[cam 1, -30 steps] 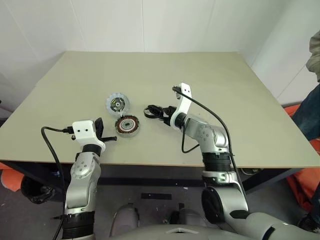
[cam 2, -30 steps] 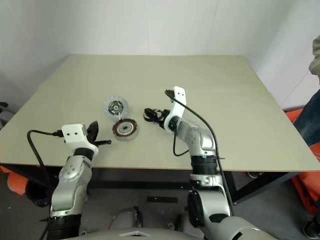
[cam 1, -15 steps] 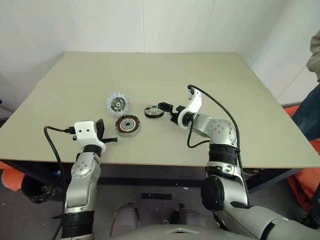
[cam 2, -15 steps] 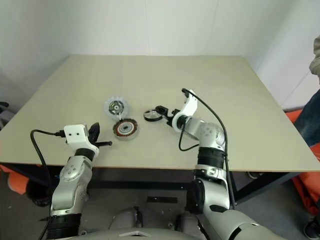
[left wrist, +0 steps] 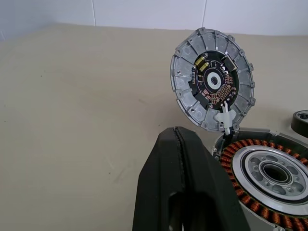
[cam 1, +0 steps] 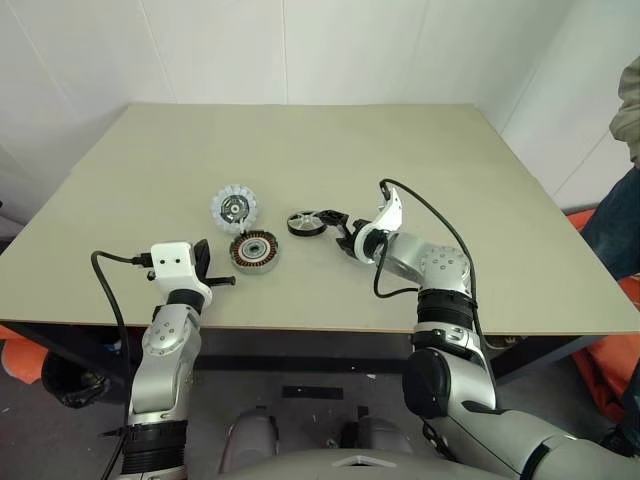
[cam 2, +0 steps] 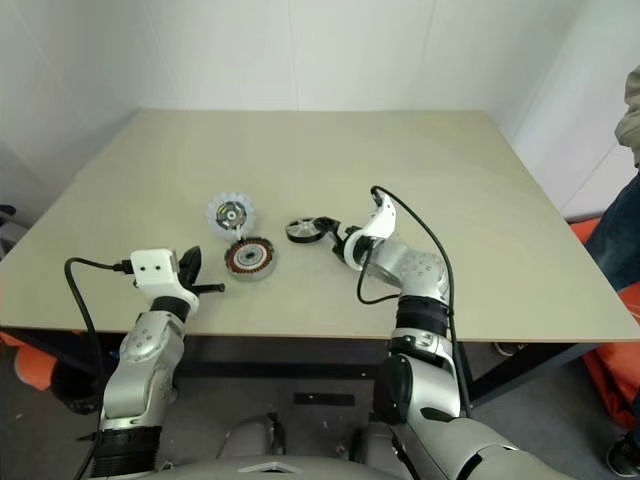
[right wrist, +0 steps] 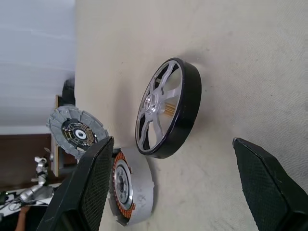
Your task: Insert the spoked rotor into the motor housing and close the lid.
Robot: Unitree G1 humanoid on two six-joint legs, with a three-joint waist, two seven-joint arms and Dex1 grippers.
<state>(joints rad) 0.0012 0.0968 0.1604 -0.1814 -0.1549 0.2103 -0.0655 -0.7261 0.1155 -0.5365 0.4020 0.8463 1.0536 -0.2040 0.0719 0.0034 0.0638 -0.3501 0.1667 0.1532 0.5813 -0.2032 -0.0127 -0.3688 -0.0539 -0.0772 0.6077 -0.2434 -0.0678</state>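
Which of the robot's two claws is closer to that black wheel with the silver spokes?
The right. The right gripper sits just beside the spoked rotor, jaws open toward it. The left gripper is farther off, shut, on the far side of the motor housing.

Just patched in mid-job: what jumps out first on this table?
Three round motor parts sit near the table's front middle: the spoked rotor, lying flat and free, with the open right gripper beside it. To its left, the copper-wound motor housing touches the lid. The shut left gripper hangs level beside the housing.

Table (cam 1: 420, 150): rotor (cam 1: 306, 223), housing (cam 1: 255, 250), lid (cam 1: 235, 208).
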